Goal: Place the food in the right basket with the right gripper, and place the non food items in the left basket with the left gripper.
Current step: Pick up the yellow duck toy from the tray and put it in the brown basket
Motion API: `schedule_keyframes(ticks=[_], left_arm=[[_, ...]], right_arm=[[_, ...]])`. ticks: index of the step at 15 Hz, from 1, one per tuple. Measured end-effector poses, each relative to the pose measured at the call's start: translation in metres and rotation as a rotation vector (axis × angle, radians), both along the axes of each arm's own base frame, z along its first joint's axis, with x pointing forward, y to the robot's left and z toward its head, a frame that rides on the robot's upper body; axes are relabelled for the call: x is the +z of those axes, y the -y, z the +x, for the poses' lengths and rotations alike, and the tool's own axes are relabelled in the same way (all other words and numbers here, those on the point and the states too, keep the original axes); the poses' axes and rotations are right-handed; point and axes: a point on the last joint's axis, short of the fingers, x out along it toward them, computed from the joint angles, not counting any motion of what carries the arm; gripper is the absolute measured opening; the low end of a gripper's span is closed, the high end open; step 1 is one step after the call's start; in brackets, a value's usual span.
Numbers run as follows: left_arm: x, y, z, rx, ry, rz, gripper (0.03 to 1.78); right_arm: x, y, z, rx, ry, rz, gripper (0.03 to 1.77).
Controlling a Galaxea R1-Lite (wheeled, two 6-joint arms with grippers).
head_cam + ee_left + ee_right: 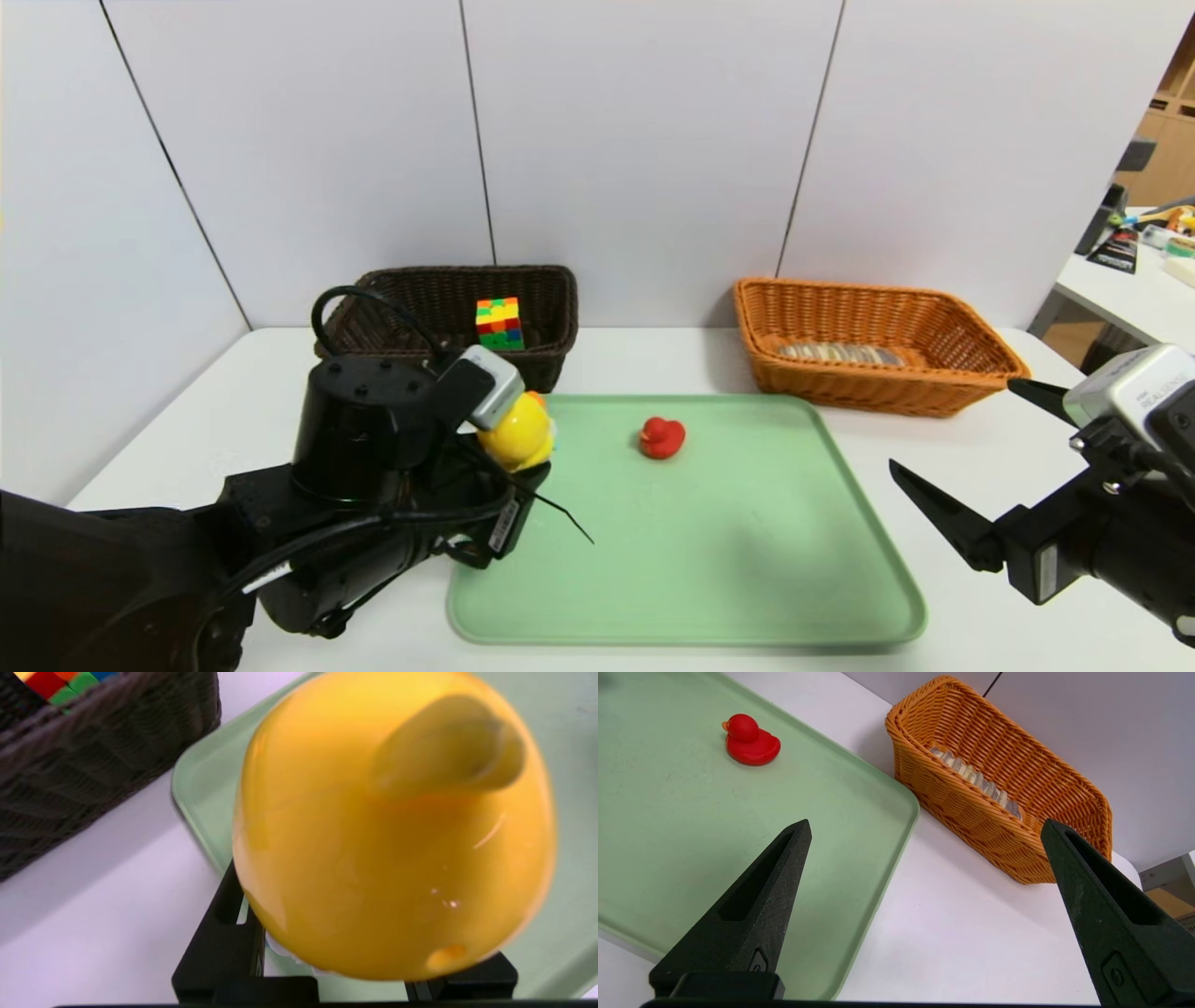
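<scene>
Left pincer clamped on the yellow plastic duck toy, held above the far-left corner of the pale green tray, just in front of the dark brown wicker basket containing the multicoloured puzzle cube. Small red rubber duck sits on tray, well apart. Right pincer wide apart, empty, over white bench near orange wicker basket with striped ridged loaf inside.

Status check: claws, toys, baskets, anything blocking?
Left claw shut on yellow duck, near dark basket. Right claw open, parked. Red duck on tray. Nothing blocking.
</scene>
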Motion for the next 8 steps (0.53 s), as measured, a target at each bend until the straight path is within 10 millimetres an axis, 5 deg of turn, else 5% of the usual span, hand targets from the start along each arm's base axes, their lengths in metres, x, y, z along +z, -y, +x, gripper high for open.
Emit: schedule_keyframes(ticks=[8], left_arm=[[0.056,-0.007,-0.012,-0.017,0.102,-0.03,0.76]], right_arm=[[-0.001,0.0,0.0,0.001,-0.004,-0.002,1.69]])
